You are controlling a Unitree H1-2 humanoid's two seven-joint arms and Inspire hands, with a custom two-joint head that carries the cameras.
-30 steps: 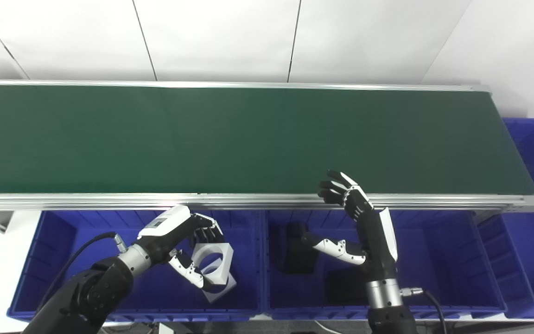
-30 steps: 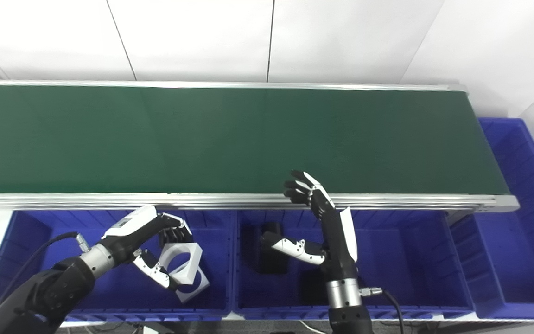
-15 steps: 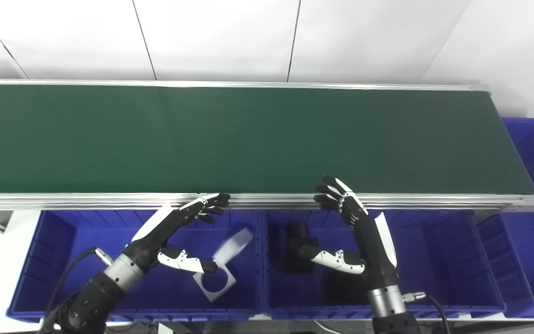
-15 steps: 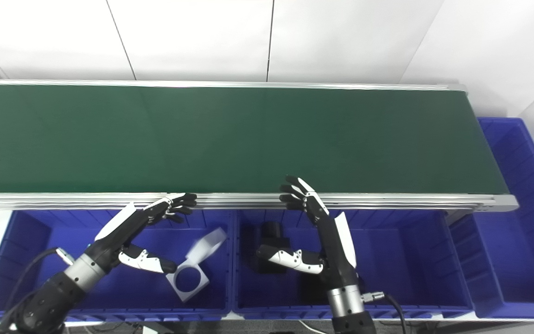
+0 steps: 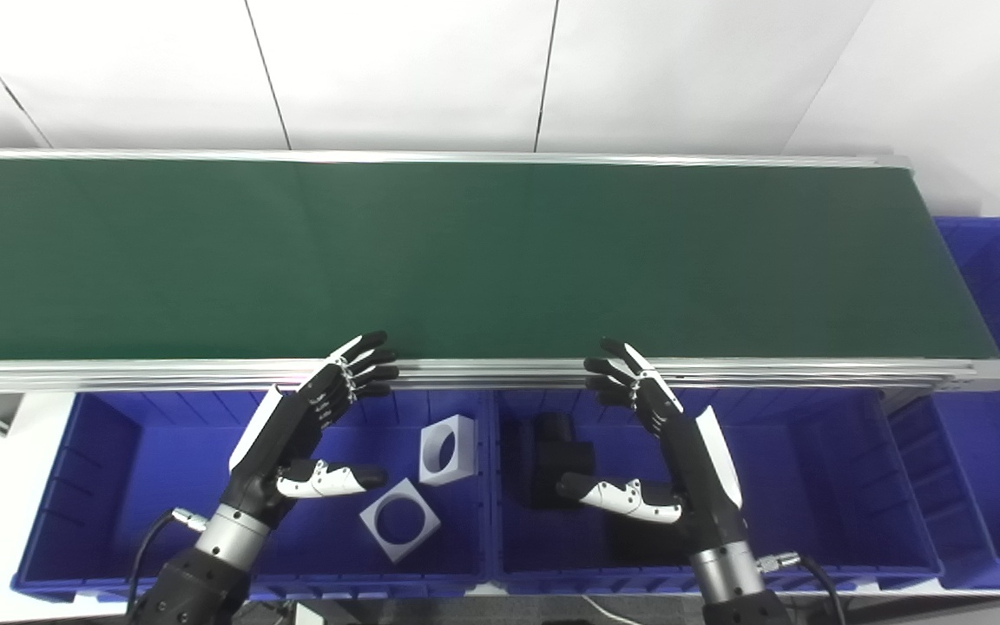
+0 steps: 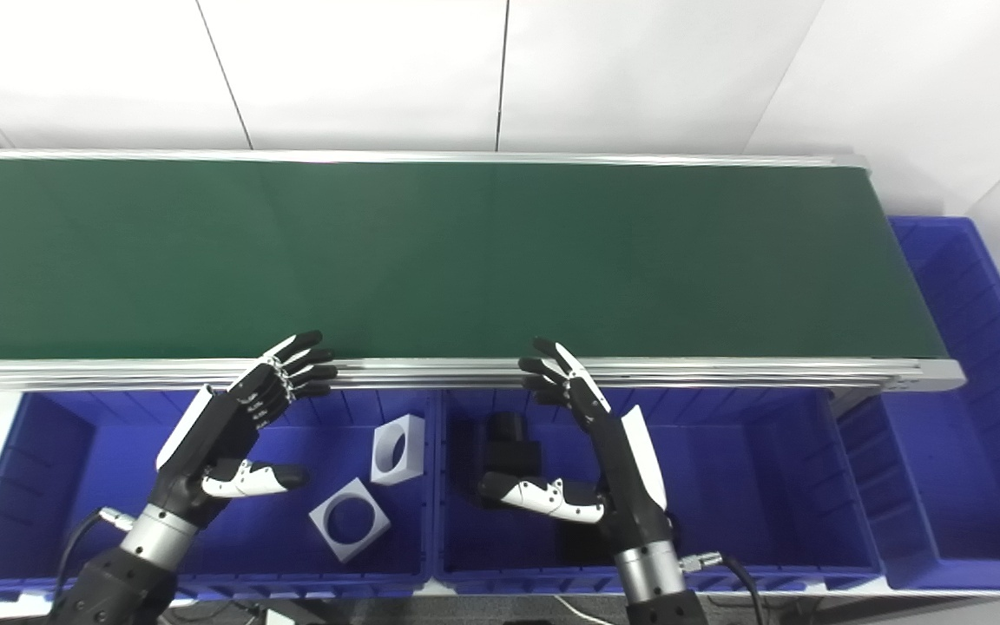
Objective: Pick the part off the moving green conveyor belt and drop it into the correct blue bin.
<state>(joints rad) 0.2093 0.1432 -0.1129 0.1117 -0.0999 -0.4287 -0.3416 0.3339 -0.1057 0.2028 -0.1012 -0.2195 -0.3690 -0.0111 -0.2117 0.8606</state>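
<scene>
— Where does the left hand (image 5: 296, 434) stand?
— Spread flat and empty above the left blue bin (image 5: 109, 486). Two white parts (image 5: 446, 449) lie in it just right of the thumb.
— And the right hand (image 5: 674, 451)?
— Fingers splayed, holding nothing, over the middle bin (image 5: 856, 486); a black part (image 5: 559, 447) sits left of it, its shape hard to make out.
— Any difference between views?
— The right eye shows more of the far-right bin (image 6: 960, 365), cut off in both. The green belt (image 5: 465, 260) lies beyond both hands.

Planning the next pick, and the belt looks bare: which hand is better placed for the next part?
Neither clearly: the left hand and right hand are both open, fingertips at the green conveyor belt's near rail. No part shows, so it depends where one arrives.
</scene>
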